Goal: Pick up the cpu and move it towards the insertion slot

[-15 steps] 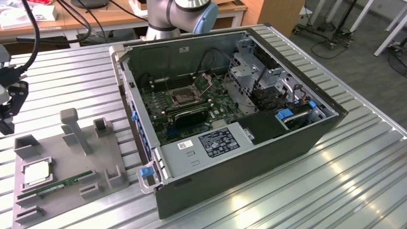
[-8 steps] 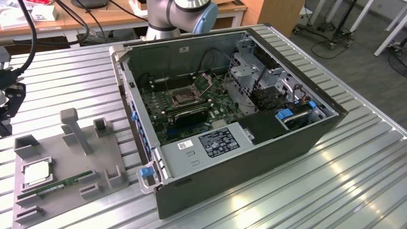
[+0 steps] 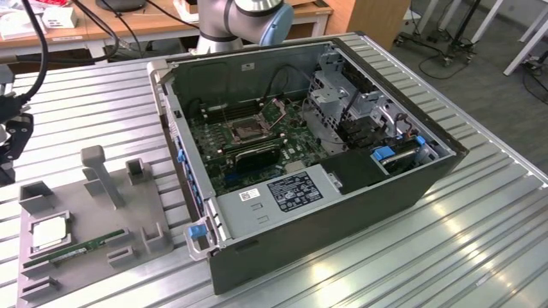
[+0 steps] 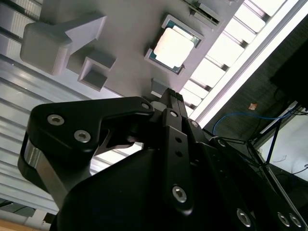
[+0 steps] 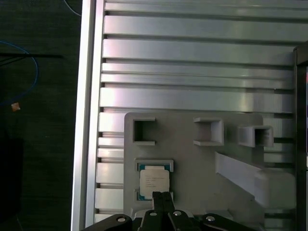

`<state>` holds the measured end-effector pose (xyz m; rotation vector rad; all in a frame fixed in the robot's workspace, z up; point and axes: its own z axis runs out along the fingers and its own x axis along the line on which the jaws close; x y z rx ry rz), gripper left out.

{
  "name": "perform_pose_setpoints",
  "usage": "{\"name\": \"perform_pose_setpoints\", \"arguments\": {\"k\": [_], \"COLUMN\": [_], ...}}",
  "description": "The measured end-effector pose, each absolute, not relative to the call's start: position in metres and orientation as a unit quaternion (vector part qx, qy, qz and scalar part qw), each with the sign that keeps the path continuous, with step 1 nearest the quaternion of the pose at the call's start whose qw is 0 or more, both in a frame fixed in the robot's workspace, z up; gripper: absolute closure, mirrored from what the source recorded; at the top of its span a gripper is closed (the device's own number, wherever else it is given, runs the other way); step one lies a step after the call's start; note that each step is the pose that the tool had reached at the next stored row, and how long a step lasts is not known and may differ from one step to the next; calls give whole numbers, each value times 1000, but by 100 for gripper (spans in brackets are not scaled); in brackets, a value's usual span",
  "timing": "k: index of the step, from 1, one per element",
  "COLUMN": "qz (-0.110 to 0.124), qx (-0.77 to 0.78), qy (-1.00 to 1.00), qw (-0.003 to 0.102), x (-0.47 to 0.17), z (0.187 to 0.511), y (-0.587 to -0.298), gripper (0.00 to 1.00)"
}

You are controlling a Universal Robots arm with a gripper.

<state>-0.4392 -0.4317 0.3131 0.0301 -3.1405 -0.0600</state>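
- Gripper (image 5: 162,195) hangs over the grey tray (image 5: 192,168), with its two fingers pressed together and nothing between them.
- The cpu (image 5: 155,179) lies flat in a square recess of this tray, silvery face up.
- In the first wrist view the fingertips stand over the near edge of the chip, so I judge it is below and a little forward of them, not centred under them.
- The chip is square, with no long axis to align with.
- The insertion slot (image 3: 248,130) is inside the open computer case (image 3: 342,218), well apart from the tray, toward the exterior view's right.
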Motion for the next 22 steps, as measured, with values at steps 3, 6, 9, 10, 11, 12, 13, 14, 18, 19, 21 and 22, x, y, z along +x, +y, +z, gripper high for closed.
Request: {"name": "perform_pose_setpoints", "arguments": {"k": [3,6,9,10,11,12,13,14,18,19,21,22], "qz": [-19,-19,-19,-19,-19,-19,-19,-19,-19,-19,-19,-19], "qx": [10,10,10,10,10,10,10,10,10,10,10,10], "qy": [-1000,-1000,-1000,-1000,-1000,-1000,-1000,-1000,-1000,-1000,-1000,-1000], "qw": [0,0,0,0,0,0,0,0,0,0,0,0], "x": [-440,-440,-441,-441,-441,-441,-441,-441,-441,-441,-441,-441], "z": [312,312,311,311,311,311,311,311,311,311,310,309], "y": [-432,-432,-432,-432,-432,-432,-432,-432,-432,-432,-432,-432], "gripper": [89,89,89,89,89,89,89,89,89,89,89,89]}}
